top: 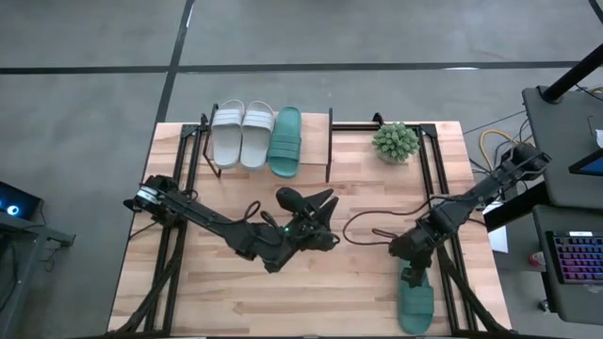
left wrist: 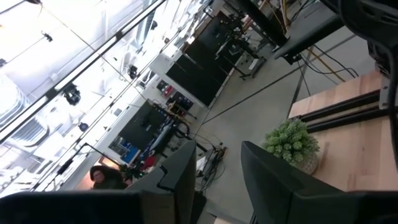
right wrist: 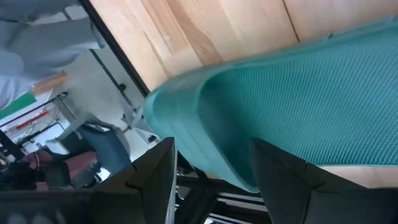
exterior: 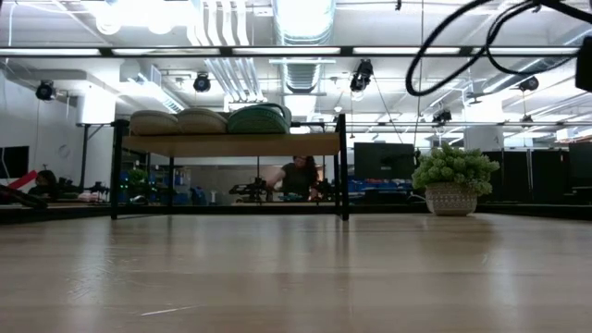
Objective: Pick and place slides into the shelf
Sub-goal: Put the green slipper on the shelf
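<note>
The shelf [top: 330, 127] holds three slides side by side on its top: two white slides [top: 242, 132] and one green slide [top: 285, 139]. The fourth slide [top: 415, 299], also green, lies on the table [top: 236, 292], right under the right gripper [top: 412, 276], whose fingers are spread apart above it. The left gripper [top: 316, 202] waits in the middle of the table, near the shelf, holding nothing, its fingers a little apart.

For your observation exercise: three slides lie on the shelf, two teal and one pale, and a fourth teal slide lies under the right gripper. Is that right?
Not quite. The high view shows two pale slides and one teal slide on the shelf. The fourth teal slide does lie under the right gripper.
</note>
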Robot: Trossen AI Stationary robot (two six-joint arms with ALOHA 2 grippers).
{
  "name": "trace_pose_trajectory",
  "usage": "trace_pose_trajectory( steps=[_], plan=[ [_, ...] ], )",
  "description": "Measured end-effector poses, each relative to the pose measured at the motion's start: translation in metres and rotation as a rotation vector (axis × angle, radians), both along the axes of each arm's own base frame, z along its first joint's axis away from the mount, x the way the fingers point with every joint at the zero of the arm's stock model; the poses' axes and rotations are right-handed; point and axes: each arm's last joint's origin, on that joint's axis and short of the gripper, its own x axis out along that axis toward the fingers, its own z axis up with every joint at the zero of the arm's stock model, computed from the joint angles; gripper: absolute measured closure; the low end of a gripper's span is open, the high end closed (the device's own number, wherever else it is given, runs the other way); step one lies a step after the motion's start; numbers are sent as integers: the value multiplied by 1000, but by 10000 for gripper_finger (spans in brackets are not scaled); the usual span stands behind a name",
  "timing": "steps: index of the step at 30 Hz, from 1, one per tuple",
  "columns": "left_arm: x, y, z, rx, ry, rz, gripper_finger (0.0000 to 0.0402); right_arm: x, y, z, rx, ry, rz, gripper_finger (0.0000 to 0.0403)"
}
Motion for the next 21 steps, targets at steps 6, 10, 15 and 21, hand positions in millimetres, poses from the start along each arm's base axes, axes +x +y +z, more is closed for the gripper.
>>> trace_pose_trajectory(
  steps=[6, 10, 15, 21],
  plan=[
    [-1, -1, 0, -1, 2, 3, 289, -5, 8, -9, 39, -2, -3, 204],
    [-1, -1, 0, -1, 2, 3, 289, -8, 12, -14, 61, -2, -12, 204],
    [-1, -1, -1, 0, 3, 3, 289, -12, 16, -17, 66, 1, -12, 204],
    [-1, -1, -1, -1, 3, 3, 289, -12, 18, -18, 60, -30, -25, 204]
  ],
)
